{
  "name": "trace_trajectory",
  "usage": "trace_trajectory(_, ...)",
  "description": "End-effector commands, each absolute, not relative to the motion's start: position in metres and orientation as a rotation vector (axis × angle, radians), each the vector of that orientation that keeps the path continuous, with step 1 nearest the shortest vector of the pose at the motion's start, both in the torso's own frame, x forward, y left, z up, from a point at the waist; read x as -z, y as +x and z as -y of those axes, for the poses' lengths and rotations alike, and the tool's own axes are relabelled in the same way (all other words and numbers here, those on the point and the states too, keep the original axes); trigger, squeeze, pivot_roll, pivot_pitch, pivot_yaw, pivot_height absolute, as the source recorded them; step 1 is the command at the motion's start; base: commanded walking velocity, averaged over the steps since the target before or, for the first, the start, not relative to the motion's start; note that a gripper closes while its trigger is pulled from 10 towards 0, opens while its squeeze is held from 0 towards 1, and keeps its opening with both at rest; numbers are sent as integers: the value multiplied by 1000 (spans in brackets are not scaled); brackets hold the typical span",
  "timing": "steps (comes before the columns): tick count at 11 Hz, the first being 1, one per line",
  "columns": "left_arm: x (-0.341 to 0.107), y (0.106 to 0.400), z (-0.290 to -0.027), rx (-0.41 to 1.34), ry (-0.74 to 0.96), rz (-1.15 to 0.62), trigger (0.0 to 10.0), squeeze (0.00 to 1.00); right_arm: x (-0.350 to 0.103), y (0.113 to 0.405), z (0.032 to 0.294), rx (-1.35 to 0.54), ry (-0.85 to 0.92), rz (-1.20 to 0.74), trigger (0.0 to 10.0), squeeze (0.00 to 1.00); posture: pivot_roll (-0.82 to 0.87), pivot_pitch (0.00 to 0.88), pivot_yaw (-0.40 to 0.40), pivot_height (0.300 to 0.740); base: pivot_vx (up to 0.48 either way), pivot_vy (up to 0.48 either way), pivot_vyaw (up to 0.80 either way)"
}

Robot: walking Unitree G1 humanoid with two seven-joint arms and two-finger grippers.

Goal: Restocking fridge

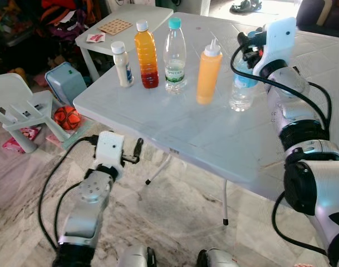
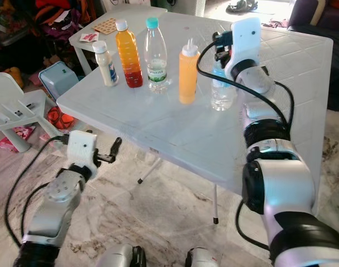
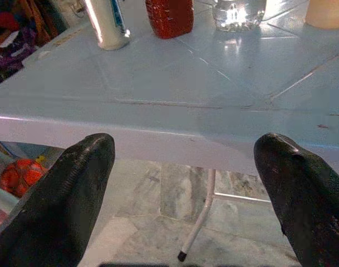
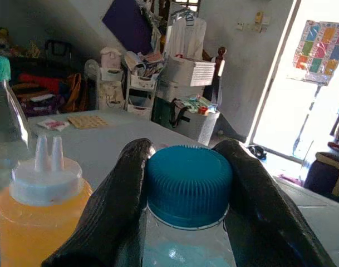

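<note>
On the white bench (image 1: 175,133) stand five bottles in a row. One water bottle's (image 1: 175,55) label cannot be read. At the row's right end, the right gripper (image 4: 186,189) pinches another water bottle's blue cap (image 4: 187,183). Below the bench edge, the left gripper (image 3: 186,189) hangs wide open, empty.

Our right arm's stretched forward and up, elbow bent, wrist high, and our right gripper (image 4: 186,183) has both black fingers (image 4: 122,206) pressed against opposite sides of a blue cap sitting right between them. Our left arm's low with the forearm angled up, and our left gripper (image 3: 186,183) is spread wide, fingertips (image 3: 74,183) well apart with nothing between them.
</note>
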State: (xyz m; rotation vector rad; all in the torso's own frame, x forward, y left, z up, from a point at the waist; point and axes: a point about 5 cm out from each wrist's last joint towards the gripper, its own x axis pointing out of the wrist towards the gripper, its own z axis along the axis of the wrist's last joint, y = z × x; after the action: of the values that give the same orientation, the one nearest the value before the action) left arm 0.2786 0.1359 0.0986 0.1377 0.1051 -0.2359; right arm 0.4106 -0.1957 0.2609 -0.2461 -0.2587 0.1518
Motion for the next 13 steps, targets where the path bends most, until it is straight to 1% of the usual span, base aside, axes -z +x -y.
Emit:
trace_trajectory(1, -97, 280, -134, 234, 144, -109, 10000, 0, -254, 408, 204, -143, -278, 216, 0, 0, 33, 53, 79, 740, 0, 0, 0)
trace_trajectory(2, -94, 281, -131, 234, 135, -112, 10000, 0, -250, 403, 213, -146, -257, 213, 0, 0, 20, 39, 71, 740, 0, 0, 0)
trace_trajectory(3, -90, 281, -129, 222, 122, -121, 10000, 0, -241, 394, 218, -149, -247, 220, 0, 0, 12, 21, 63, 740, 0, 0, 0)
trace_trajectory(4, -88, 281, -126, 220, 114, -121, 10000, 0, -232, 382, 221, -127, -200, 223, 0, 0, 13, 0, 52, 740, 0, 0, 0)
trace_trajectory(6, -88, 284, -126, 196, 95, -113, 10000, 0, -228, 359, 205, -123, -47, 269, 0, 0, 0, 0, 47, 740, 0, 0, 0)
trace_trajectory(7, -88, 284, -127, 188, 73, -89, 10000, 0, -226, 342, 183, -171, -32, 309, 10000, 0, -12, 0, 48, 740, 0, 0, 0)
trace_trajectory(8, -86, 287, -126, 168, 67, -89, 10000, 0, -224, 332, 170, -179, 0, 331, 10000, 0, -29, 0, 51, 740, 0, 0, 0)
trace_trajectory(9, -86, 289, -127, 139, 61, -77, 10000, 0, -222, 322, 165, -187, 54, 330, 10000, 0, -37, 0, 58, 740, 0, 0, 0)
trace_trajectory(10, -86, 291, -134, 77, 62, -64, 10000, 0, -209, 303, 156, -198, 61, 308, 10000, 0, -47, 0, 68, 740, 0, 0, 800)
trace_trajectory(13, -89, 295, -141, 74, 92, -43, 10000, 0, -200, 294, 153, -174, 91, 256, 10000, 0, -43, 0, 65, 740, 0, 0, 800)
